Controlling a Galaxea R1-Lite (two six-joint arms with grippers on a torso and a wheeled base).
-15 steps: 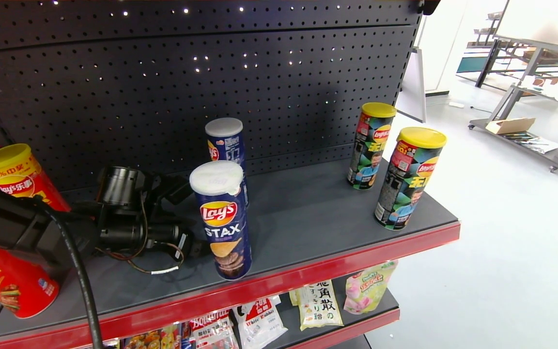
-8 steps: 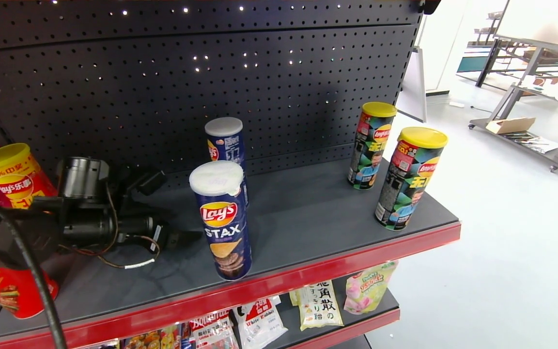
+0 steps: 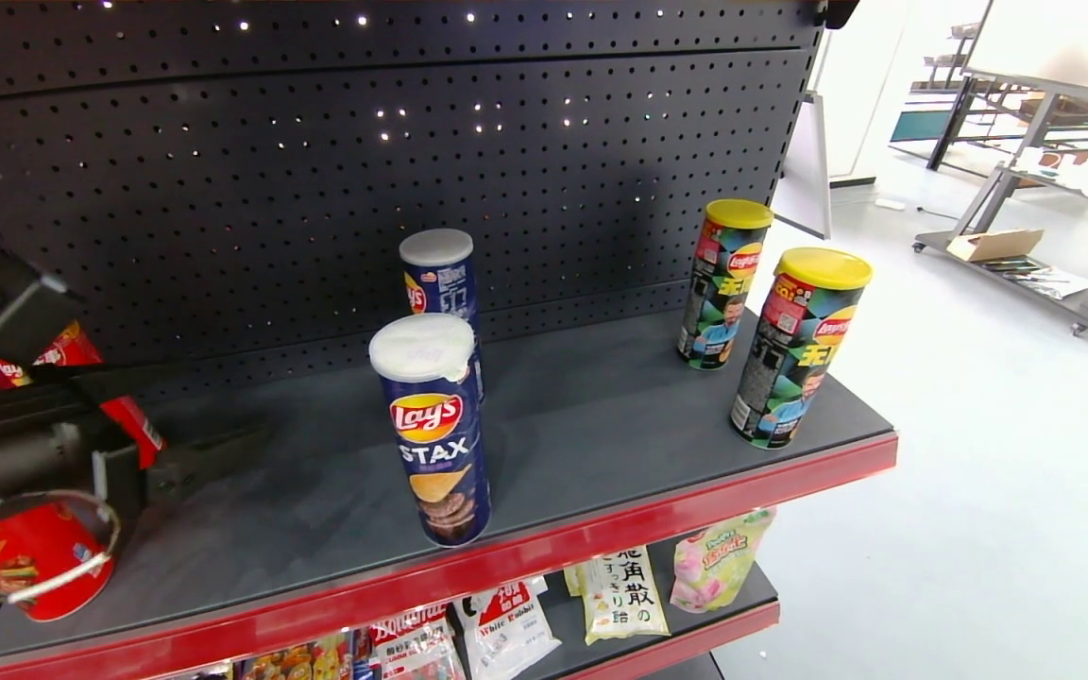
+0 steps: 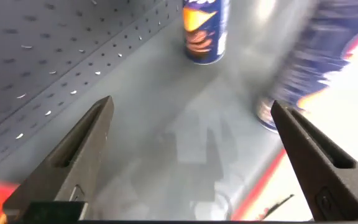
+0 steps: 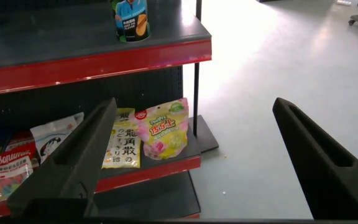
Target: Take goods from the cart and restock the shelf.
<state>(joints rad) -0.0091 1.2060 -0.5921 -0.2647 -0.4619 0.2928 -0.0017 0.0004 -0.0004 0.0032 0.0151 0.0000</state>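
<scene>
Two blue chip cans stand upright mid-shelf, one at the front (image 3: pixel 432 427) and one behind it (image 3: pixel 439 275). Farther right are two dark cans with yellow lids (image 3: pixel 723 284) (image 3: pixel 802 346). A red can (image 3: pixel 31 558) stands at the shelf's (image 3: pixel 601 416) front left, and another red can (image 3: pixel 67 354) is half hidden behind my left arm (image 3: pixel 25 458). My left gripper (image 4: pixel 191 107) is open and holds nothing, well above bare shelf left of the blue cans (image 4: pixel 205 30). My right gripper (image 5: pixel 194 104) is open and holds nothing, out in front of the lower shelf.
Snack bags (image 5: pixel 163 127) (image 3: pixel 618 593) lie on the lower shelf (image 5: pixel 166 168). The perforated back panel (image 3: pixel 317 170) closes the shelf behind. White floor (image 3: pixel 978 472) opens to the right, with metal racks (image 3: pixel 1054 236) far off.
My left arm has drawn back to the left, away from the front blue can, uncovering the shelf's middle. It now hides part of the back red can. The cans have not moved.
</scene>
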